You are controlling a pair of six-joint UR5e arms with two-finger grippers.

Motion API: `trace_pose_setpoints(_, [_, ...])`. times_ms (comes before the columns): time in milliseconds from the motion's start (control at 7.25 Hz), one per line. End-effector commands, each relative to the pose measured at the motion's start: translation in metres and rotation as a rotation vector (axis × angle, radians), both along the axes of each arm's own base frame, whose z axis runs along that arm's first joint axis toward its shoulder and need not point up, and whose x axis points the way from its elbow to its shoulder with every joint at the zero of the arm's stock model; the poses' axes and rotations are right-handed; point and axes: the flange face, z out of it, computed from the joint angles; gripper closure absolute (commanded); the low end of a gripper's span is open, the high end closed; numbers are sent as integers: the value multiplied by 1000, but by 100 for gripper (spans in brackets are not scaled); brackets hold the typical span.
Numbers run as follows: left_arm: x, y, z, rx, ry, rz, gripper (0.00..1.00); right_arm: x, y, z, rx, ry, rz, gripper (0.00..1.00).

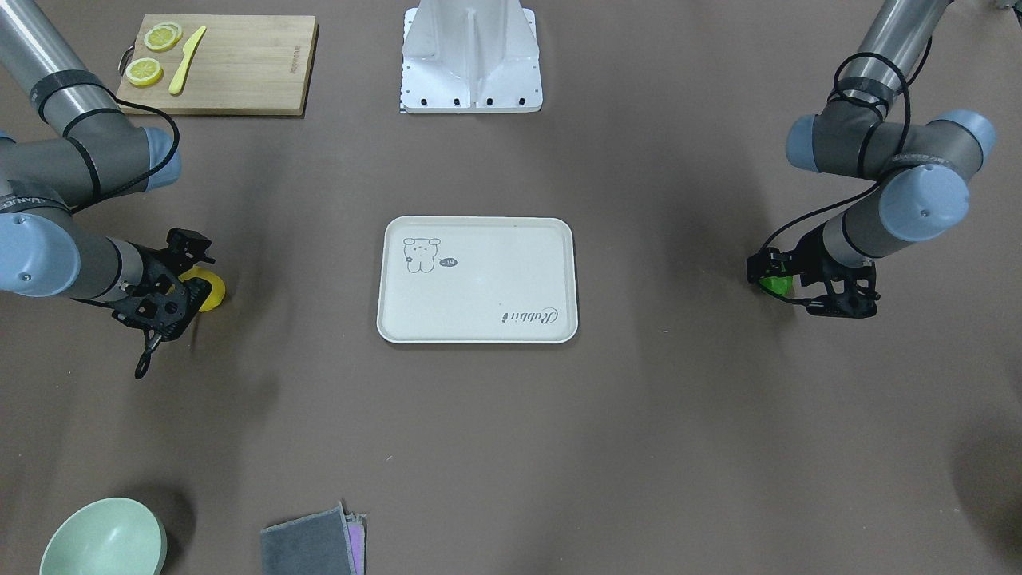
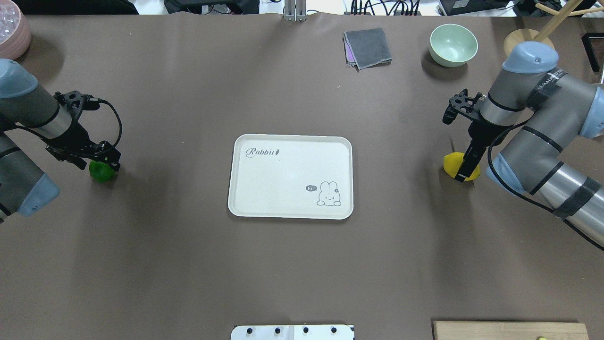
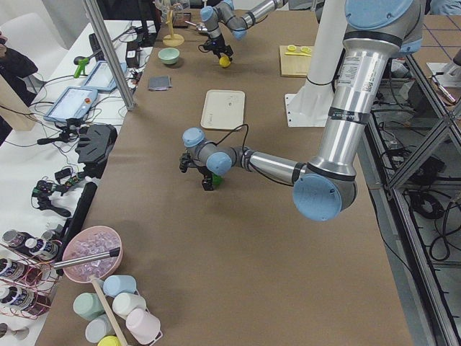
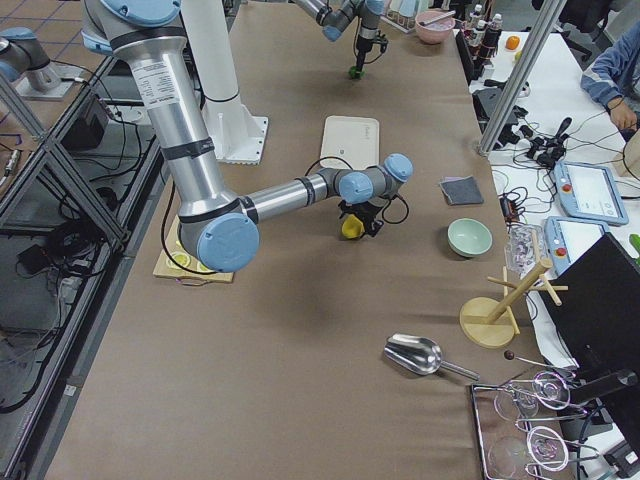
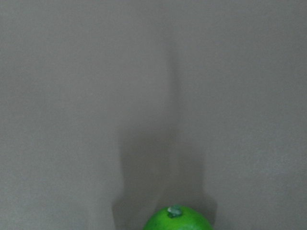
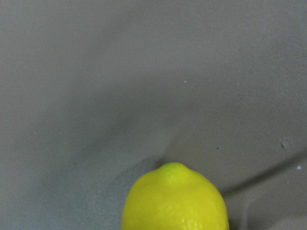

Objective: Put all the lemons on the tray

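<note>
The cream-white tray (image 2: 264, 189) with the rabbit drawing lies empty at the table's middle (image 1: 479, 319). The green lemon (image 2: 102, 172) rests on the table at the left. My left gripper (image 2: 104, 163) is down over it with its jaws just starting to close on it; it also shows in the front view (image 1: 773, 284) and at the bottom of the left wrist view (image 5: 178, 220). The yellow lemon (image 2: 454, 164) rests on the table at the right. My right gripper (image 2: 467, 166) is down on it, jaws just starting to close on it (image 1: 209, 289) (image 6: 175, 199). No fingers show in the wrist views.
A wooden cutting board (image 1: 239, 68) with lemon slices (image 1: 144, 72) and a yellow knife (image 1: 187, 59) lies near the robot's base on its right. A green bowl (image 2: 453, 44) and a folded grey cloth (image 2: 368, 47) lie at the far edge.
</note>
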Motion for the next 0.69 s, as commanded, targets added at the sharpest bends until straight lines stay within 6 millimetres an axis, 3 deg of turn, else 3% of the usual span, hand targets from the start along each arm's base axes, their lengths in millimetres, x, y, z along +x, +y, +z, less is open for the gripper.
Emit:
trace_pose_setpoints(0, [2,7,-7,-67,66,37,58,0,0,-1,3,-3,1,78])
trace_pose_setpoints(138, [0,9,-11,-68,72,37,86,4,-3,-2,2,-6,8,90])
trace_pose_setpoints(276, [-8,6,-14,-67,74,25,100,8,-7,-12,-1,-14,27,91])
trace_pose_setpoints(552, [-28,-7,-19,-68,95,-4,100,3,-20,-50,-77,-50,97,90])
